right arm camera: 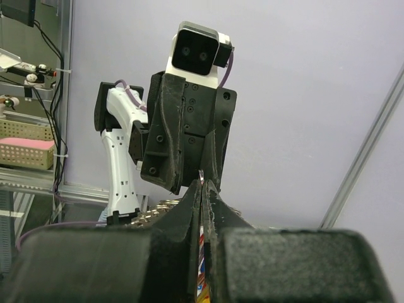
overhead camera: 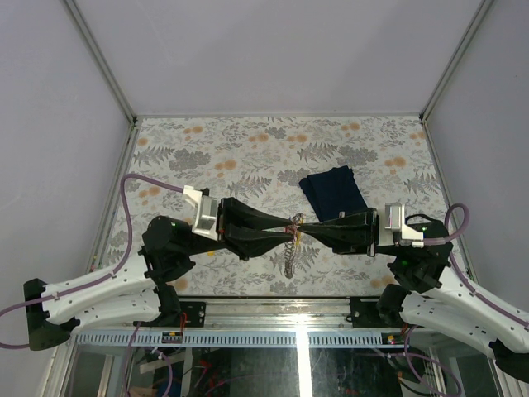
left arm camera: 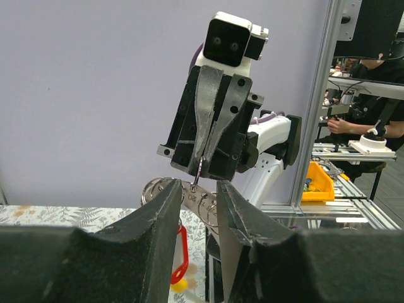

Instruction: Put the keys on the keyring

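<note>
Above the table — keyring in left gripper, right gripper closed.

Keyring mostly behind the left gripper (its red tag half-hidden as well)

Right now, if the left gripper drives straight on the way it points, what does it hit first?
The keyring, already inside the left gripper. Just beyond it, tip to tip, is the right gripper, shut on a thin metal piece. The gap between the two looks very small, but depth is unclear.
</note>
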Motion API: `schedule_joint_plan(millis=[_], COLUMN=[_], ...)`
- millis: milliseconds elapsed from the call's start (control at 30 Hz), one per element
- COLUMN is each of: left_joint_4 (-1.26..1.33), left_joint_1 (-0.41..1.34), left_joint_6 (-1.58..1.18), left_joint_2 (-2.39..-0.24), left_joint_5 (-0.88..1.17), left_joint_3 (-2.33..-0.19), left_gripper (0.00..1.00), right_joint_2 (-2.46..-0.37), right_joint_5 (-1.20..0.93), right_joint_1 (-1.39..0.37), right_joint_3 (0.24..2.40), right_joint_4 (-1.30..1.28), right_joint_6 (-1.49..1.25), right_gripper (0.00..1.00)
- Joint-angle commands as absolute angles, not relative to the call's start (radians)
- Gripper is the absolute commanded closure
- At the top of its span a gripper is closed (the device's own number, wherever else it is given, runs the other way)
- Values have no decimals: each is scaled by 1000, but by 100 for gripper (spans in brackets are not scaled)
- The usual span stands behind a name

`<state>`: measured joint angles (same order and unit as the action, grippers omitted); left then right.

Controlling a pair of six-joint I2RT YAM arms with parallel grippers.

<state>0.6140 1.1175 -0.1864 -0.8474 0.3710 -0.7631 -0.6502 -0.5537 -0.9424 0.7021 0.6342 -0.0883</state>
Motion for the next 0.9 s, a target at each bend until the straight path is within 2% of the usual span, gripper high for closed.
schedule_joint_plan(millis=[0,167,300,700,800,867], left_joint_4=[709,707,695,623,588,565], left_joint_1=[1119,1120,1118,1119,1119,1118], left_joint_6=[-190,-185,-171,-127,-109,-102], left_joint_2=[-854,-862,-865,-882,-892,-897], left_joint_5=[393,406,415,468,502,516], left_joint_3=[-791,-794,-800,-842,-857,-867], left_gripper=[70,72,79,93,94,87], right_joint_2=[-648,-649,-650,-643,-640,-639], right_joint_5=[-575,-585,-594,-619,-617,-615], right_joint_1=[-942,-942,-942,-943,-942,-942], right_joint_3=[724,729,733,738,739,739], right_joint_4=[714,709,702,658,656,658], right_joint_6=[-90,-92,-92,-80,-80,-80], right_gripper=[100,100,100,100,100,100])
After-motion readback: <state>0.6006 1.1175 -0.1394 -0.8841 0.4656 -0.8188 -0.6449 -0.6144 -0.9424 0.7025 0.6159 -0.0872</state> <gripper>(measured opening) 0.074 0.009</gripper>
